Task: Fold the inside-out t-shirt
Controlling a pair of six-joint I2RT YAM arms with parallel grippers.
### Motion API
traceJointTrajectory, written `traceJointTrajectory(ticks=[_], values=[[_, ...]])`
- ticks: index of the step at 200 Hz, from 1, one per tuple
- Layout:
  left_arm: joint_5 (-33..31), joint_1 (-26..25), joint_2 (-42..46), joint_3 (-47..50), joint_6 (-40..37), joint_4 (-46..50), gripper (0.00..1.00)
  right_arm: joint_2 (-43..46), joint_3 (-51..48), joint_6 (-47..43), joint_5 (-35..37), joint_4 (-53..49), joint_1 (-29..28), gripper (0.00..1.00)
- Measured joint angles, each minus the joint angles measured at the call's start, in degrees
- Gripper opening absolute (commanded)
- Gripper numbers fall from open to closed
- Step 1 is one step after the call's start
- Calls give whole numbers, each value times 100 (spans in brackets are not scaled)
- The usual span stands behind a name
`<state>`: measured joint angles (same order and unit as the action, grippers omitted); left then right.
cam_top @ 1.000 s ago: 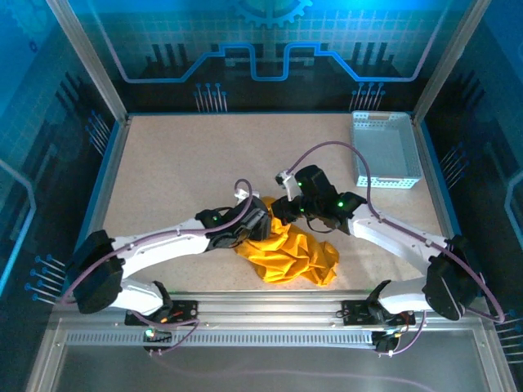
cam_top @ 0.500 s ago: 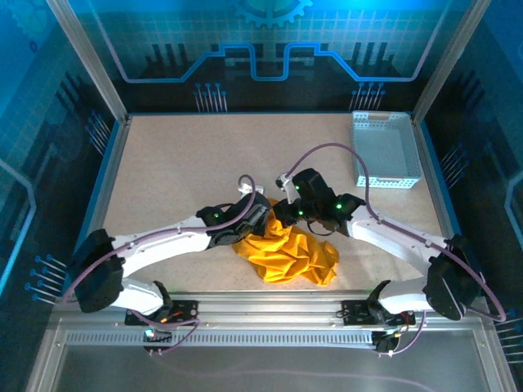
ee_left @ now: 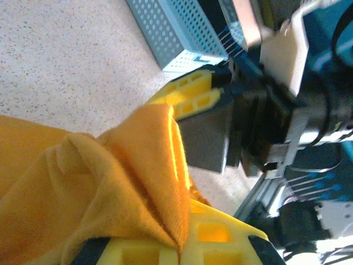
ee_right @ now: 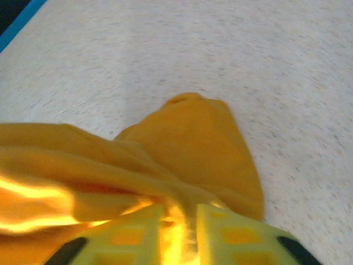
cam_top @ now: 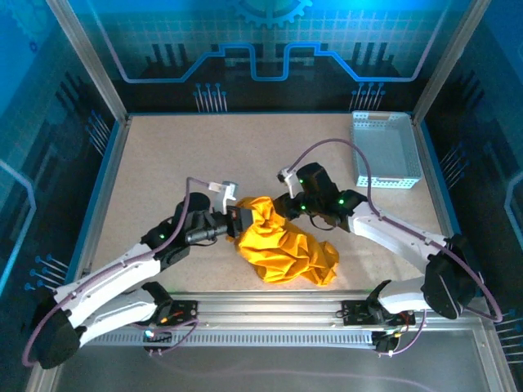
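Left hand (cam_top: pixel 239 220) clamped tight on t-shirt (cam_top: pixel 288 251), pinching a fold.

The left arm (cam_top: pixel 110 282) and right arm (cam_top: pixel 392 233) have white links, black joints with green lights (cam_top: pixel 337 199), thin purple cables (cam_top: pixel 327 147), and yellow fingers (ee_right: pixel 237 234).

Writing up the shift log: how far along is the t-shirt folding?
Nothing looks folded: the t-shirt lies in a crumpled heap on the table. In hand: the left hand pinches one edge, and cloth also runs through the right hand. Left: spreading it flat, then every fold.
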<state>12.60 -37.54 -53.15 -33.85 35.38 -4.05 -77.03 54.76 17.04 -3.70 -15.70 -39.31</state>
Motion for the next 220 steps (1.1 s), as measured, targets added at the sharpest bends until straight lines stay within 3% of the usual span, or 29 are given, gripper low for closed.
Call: traceJointTrajectory(ticks=[21,55,83,156,186,220], values=[[487,396,17,197,293,-490,0,343,-273,-35,144,4,-94,45],[968,450,17,332,516,-944,0,1080,-619,-13,184,107,-728,45],[1119,492,17,409,553,-1069,0,977,-682,125,227,308,-1051,37],[1191,514,105,424,575,-1086,0,468,-673,695,216,730,-949,37],[1191,514,153,518,592,-1080,0,428,-667,962,107,859,-883,30],[1189,527,225,553,590,-1012,0,490,-673,1244,-90,1078,-671,33]])
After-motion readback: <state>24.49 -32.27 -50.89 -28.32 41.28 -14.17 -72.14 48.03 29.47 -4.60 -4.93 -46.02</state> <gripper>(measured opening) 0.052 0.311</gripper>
